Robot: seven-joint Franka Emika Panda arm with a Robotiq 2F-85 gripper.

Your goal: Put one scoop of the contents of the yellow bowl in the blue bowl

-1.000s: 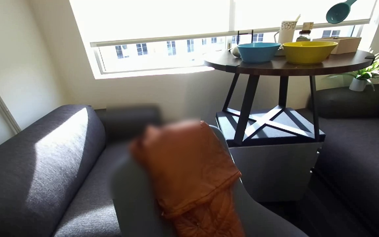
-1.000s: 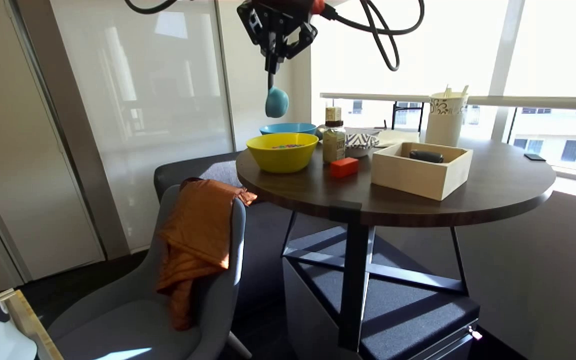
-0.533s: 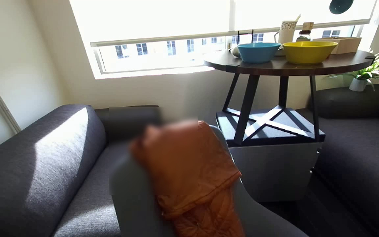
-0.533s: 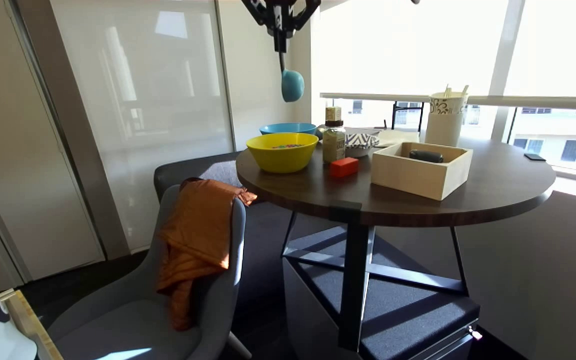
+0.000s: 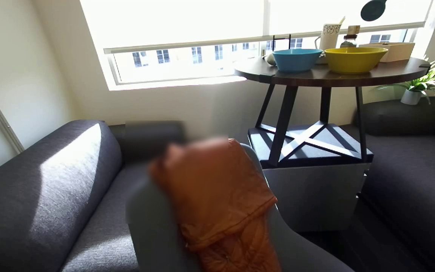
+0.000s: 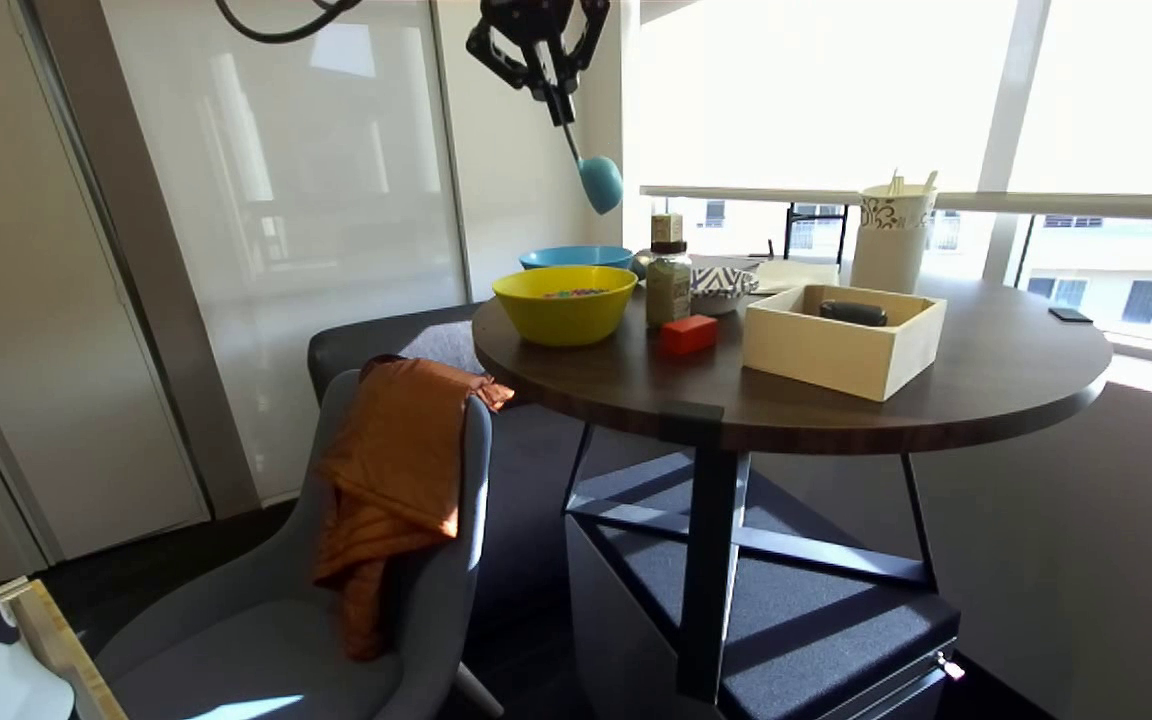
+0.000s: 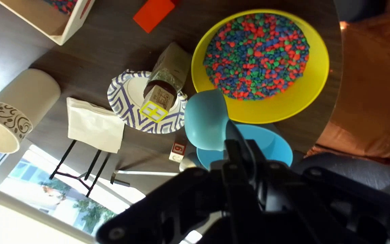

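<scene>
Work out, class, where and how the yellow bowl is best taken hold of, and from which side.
Probably take the yellow bowl by its rim, from above, on the side facing the orange garment, jaws straddling it. There the flaring wall shows bare above the pellets, while the bottle stands on the opposite side. The gripper, shut on the scoop, would first need freeing.

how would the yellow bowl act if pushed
The yellow bowl would probably slide rather than tip, being wide and low. The loose red, blue and green bits inside would likely shift with a jolt. It looks smooth, so may feel slippery.
</scene>
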